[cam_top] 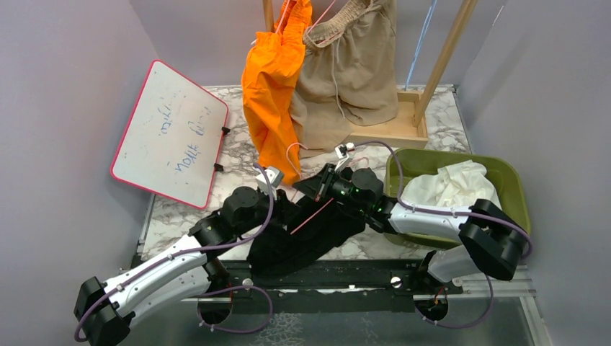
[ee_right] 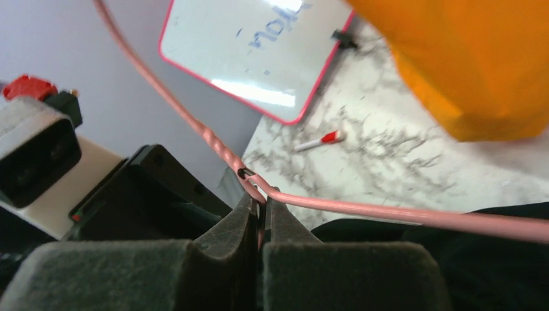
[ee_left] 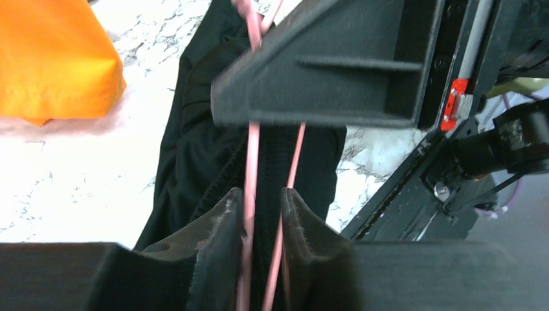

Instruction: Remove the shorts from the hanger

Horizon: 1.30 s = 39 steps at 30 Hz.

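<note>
The black shorts (cam_top: 302,241) lie crumpled on the marble table (cam_top: 447,115) between my arms, with a pink wire hanger (cam_top: 311,215) still threaded through them. My right gripper (ee_right: 262,202) is shut on the hanger (ee_right: 388,214) at its twisted neck. My left gripper (ee_left: 262,194) stands narrowly open, with two pink hanger wires (ee_left: 252,155) and the black waistband (ee_left: 194,149) running between its fingers. Orange shorts (cam_top: 272,94) and tan shorts (cam_top: 349,72) hang on the rack behind. White shorts (cam_top: 450,187) lie in the green bin (cam_top: 515,184).
A wooden rack base (cam_top: 403,126) stands at the back. A pink-framed whiteboard (cam_top: 171,133) leans at the left, with a marker (ee_right: 317,140) lying near it. The hem of the orange shorts (ee_left: 52,58) hangs close to both grippers.
</note>
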### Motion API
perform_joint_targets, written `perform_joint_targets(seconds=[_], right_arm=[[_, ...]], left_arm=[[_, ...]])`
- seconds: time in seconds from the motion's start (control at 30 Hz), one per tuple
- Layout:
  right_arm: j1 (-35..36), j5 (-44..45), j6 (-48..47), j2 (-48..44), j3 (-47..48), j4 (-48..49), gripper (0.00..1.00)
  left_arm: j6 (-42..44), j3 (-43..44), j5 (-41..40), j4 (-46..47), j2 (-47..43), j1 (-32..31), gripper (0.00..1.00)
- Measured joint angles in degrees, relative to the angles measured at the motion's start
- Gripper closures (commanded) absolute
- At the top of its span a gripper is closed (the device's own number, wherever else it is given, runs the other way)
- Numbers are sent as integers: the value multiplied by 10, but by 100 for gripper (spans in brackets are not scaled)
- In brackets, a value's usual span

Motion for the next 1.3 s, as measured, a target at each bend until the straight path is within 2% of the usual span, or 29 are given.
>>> perform_joint_targets(seconds=[0.2, 0.33, 0.57, 0.87, 0.97, 1.03, 1.13, 1.23, 1.3], right_arm=[[-2, 111, -80, -32, 48, -108, 99], [-5, 169, -140, -49, 92, -168, 99], [-21, 187, -179, -84, 115, -255, 99], [-59, 99, -169, -108, 134, -320, 99], [-75, 62, -161, -109, 149, -326, 99], [-85, 33, -154, -114, 152, -326, 99], [-93, 6, -145, -120, 152, -327, 99], [-94, -17, -137, -121, 152, -327, 96], [-94, -31, -133, -121, 152, -327, 96]], left_arm=[[-5, 15, -42, -26, 8, 0, 31], [-18, 30, -82, -50, 11, 0, 21], [-38, 28, -102, -81, -22, 0, 20], [-47, -5, -96, -78, -65, 0, 18], [-41, -16, -63, -63, -55, 0, 23], [-37, -16, -37, -53, -40, 0, 33], [-30, -16, 3, -35, -24, 0, 56], [-24, -16, 28, -23, -16, 0, 85], [-25, -16, 35, -19, -18, 0, 100]])
